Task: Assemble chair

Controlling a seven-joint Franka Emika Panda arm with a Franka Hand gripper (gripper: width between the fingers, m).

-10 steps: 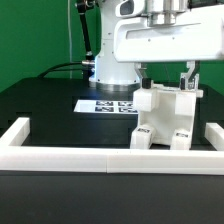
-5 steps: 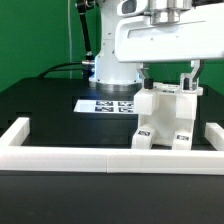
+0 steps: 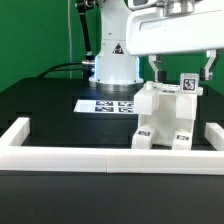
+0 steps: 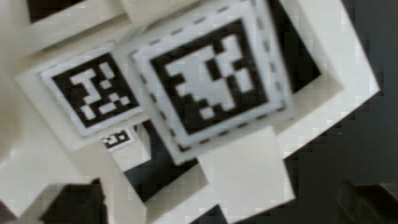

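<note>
The white chair [image 3: 164, 117] stands partly put together on the black table at the exterior view's right, close behind the front rail. A black-and-white tag [image 3: 187, 84] shows on its top part. My gripper [image 3: 181, 68] hangs just above the chair's top, with its two fingers [image 3: 155, 68] spread wide and nothing between them. The wrist view is filled from close up by white chair parts [image 4: 285, 170] bearing two large tags [image 4: 210, 78]; my fingers do not show clearly there.
The marker board [image 3: 104, 104] lies flat on the table, left of the chair. A long white border rail [image 3: 90, 157] runs along the front, with side pieces at both ends [image 3: 16, 132]. The arm's base [image 3: 114, 62] stands behind the board.
My gripper has risen and shifted to the exterior view's right. Its fingers, which stood on either side of the chair's top, are now above it. The chair has not moved.
</note>
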